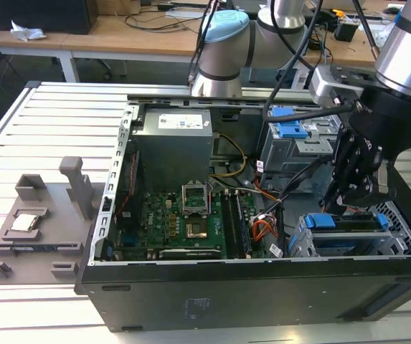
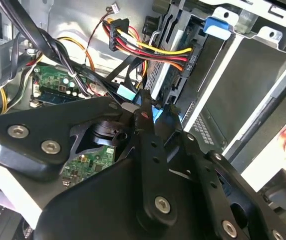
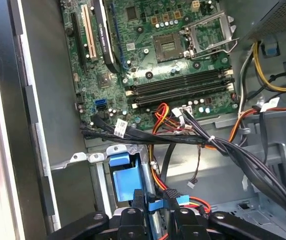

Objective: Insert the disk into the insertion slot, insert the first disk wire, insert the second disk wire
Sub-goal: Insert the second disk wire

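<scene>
Disk (image 1: 345, 223) seated inside the insertion slot (image 1: 302, 244), blue carrier end showing. Gripper (image 3: 155, 204) sits just behind the slot, fingers narrowed onto a small blue wire connector (image 3: 156, 205) beside the red-yellow power wires (image 2: 155, 52).

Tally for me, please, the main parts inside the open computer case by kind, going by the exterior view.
Drive cages: 2, the insertion slot and the taller grey cage
Power supply: 1
Motherboard: 1
Total: 4
</scene>
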{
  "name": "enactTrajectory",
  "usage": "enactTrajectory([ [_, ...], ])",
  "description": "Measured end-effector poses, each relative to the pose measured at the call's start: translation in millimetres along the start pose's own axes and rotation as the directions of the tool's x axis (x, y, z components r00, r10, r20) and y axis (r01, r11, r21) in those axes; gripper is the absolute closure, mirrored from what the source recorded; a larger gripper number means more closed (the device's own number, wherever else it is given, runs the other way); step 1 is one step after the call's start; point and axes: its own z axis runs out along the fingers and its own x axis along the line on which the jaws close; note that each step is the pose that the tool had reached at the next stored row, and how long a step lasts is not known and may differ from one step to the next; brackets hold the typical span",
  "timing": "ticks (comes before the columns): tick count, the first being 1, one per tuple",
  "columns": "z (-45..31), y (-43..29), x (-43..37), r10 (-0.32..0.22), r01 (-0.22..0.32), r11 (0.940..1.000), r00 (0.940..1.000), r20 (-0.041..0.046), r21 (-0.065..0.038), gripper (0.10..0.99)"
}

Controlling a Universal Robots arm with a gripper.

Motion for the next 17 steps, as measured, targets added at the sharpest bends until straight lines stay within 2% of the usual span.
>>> enactTrajectory([
  [5, 0.3, 0.0, 0.0, 0.0, 0.0, 1.0, 1.0, -0.0001, 0.0, 0.8],
  [6, 0.3, 0.0, 0.0, 0.0, 0.0, 1.0, 1.0, -0.0001, 0.0, 0.929],
  [7, 0.3, 0.0, 0.0, 0.0, 0.0, 1.0, 1.0, -0.0002, 0.0, 0.941],
  [12, 0.3, 0.0, 0.0, 0.0, 0.0, 1.0, 1.0, -0.0002, 0.0, 0.941],
  [15, -6.9, 0.3, 0.6, -0.002, 0.002, 1.0, 1.0, -0.0002, 0.0, 0.941],
  [16, -7.8, 0.3, 0.7, -0.005, 0.005, 1.0, 1.0, 0.0022, 0.0, 0.941],
  [17, -8.6, 0.4, 0.8, -0.01, 0.01, 1.0, 0.9999, 0.0087, -0.001, 0.941],
])
